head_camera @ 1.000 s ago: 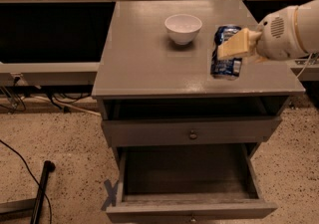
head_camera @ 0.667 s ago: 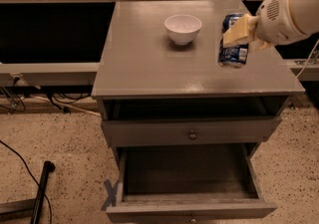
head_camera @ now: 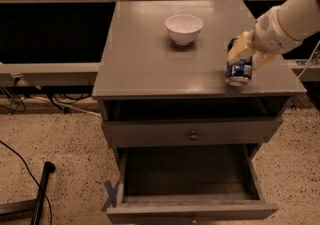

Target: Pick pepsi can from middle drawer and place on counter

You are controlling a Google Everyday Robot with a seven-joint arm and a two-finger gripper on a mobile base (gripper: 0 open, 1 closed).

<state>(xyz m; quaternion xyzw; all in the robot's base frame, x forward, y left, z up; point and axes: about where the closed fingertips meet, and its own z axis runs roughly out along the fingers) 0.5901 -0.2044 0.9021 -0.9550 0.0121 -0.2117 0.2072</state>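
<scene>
The wide shallow grey wooden drawer (head_camera: 190,181) is pulled out low at the front, with its inside showing. Above it is the broad flat grey wooden counter (head_camera: 145,59), with a small round white bowl (head_camera: 184,28) near the back. Further right, close to the counter's front right corner, is the small blue metal pepsi can (head_camera: 239,70). The white arm's gripper (head_camera: 242,51) reaches in from the right, and its yellowish fingers (head_camera: 241,44) are closed around the can's top half. The can is tipped well over, long way front to back, silver bottom toward the front. I cannot tell if it touches. I think only the setting down is left. Lower it gently until the bottom sits flat, then open the fingers and lift away without bumping it, because the edge is near.
</scene>
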